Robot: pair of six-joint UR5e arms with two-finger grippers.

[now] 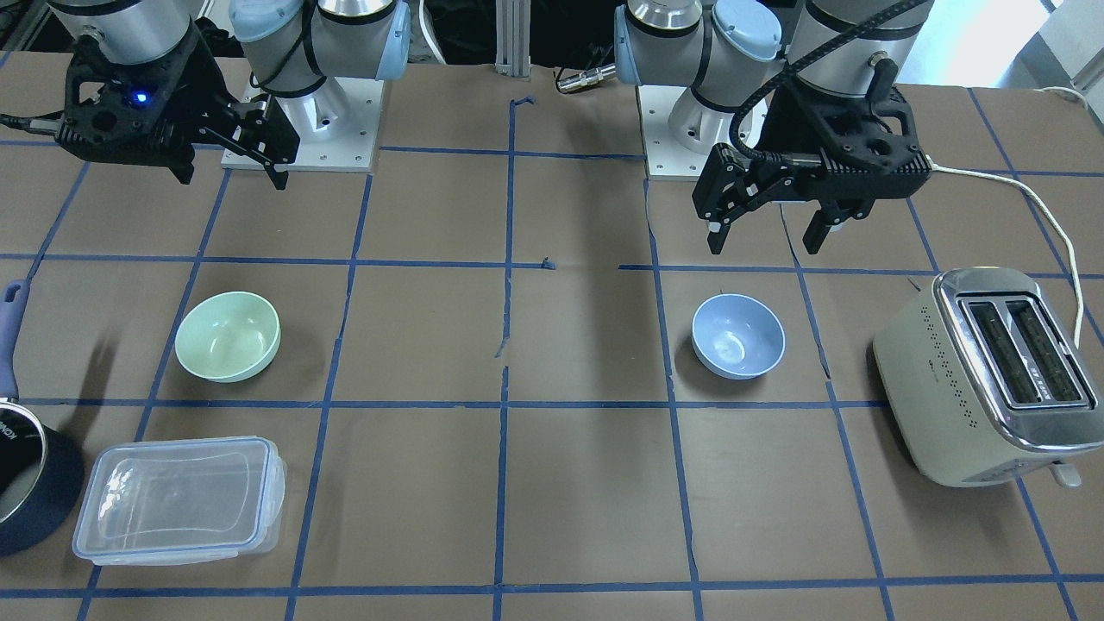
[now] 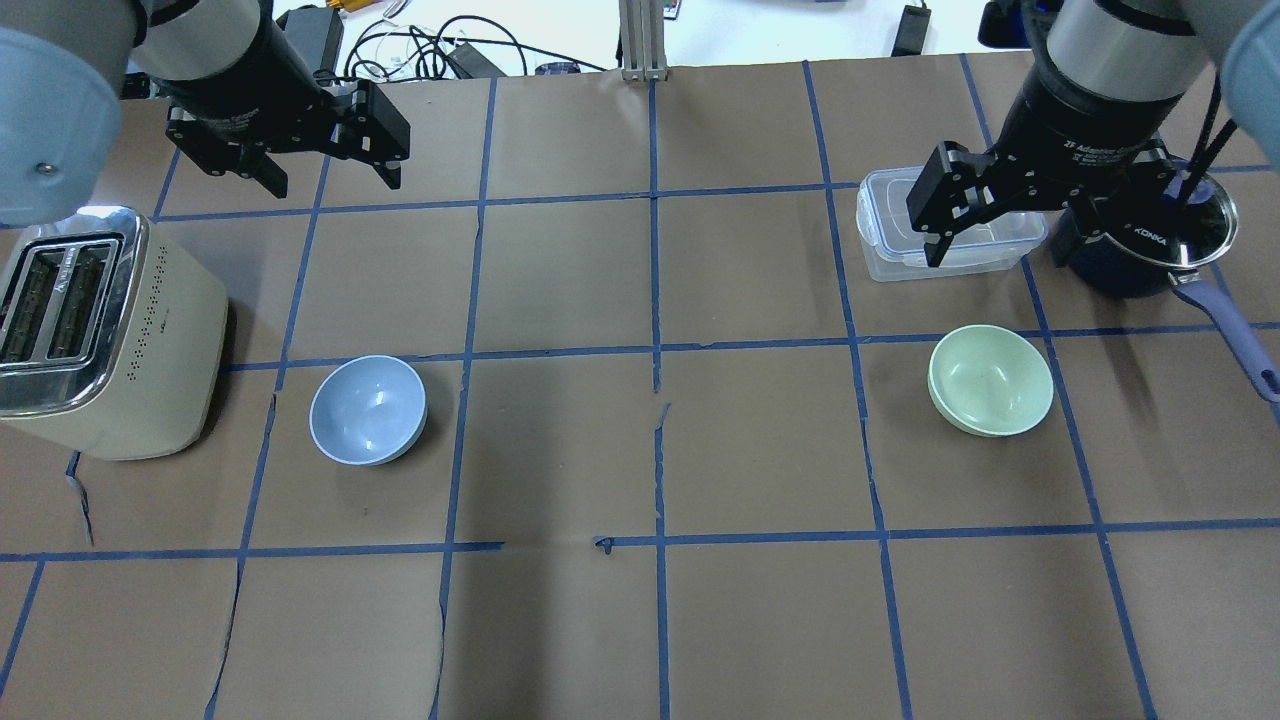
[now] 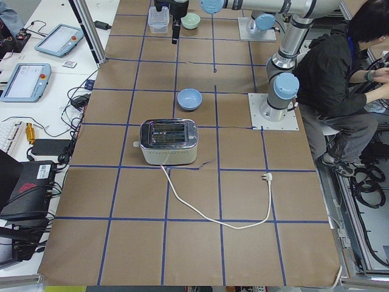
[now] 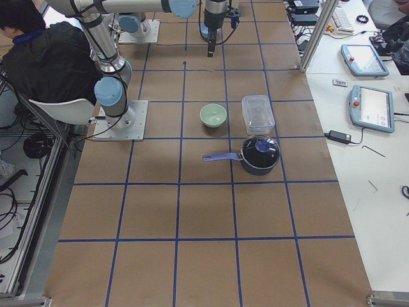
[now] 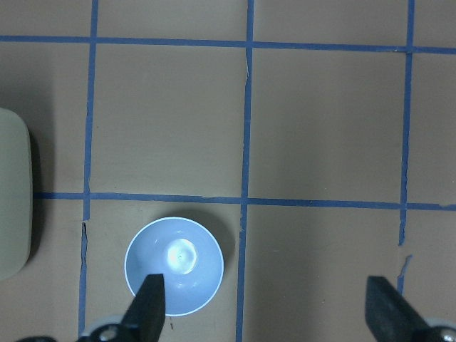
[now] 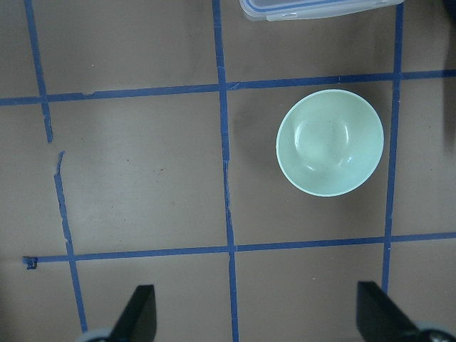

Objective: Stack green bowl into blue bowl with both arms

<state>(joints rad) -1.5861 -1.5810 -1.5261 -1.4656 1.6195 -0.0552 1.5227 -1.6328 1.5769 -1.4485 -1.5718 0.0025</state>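
The green bowl [image 1: 228, 336] stands upright and empty on the brown table; it also shows in the overhead view [image 2: 990, 380] and the right wrist view [image 6: 330, 142]. The blue bowl [image 1: 738, 335] stands upright and empty on the other half [image 2: 368, 410], several grid squares away. My left gripper [image 1: 766, 241] is open and empty, high above the table, off to the side of the blue bowl [image 5: 174, 266]. My right gripper [image 1: 231, 177] is open and empty, high up, off to the side of the green bowl. In the overhead view it [image 2: 1005, 245] overlaps the clear container.
A cream toaster [image 1: 983, 371] lies beside the blue bowl, its cord [image 3: 213, 213] trailing over the table. A clear plastic container [image 1: 179, 498] and a dark blue pot [image 1: 26, 474] with a long handle stand near the green bowl. A person [image 3: 340, 73] sits behind the robot.
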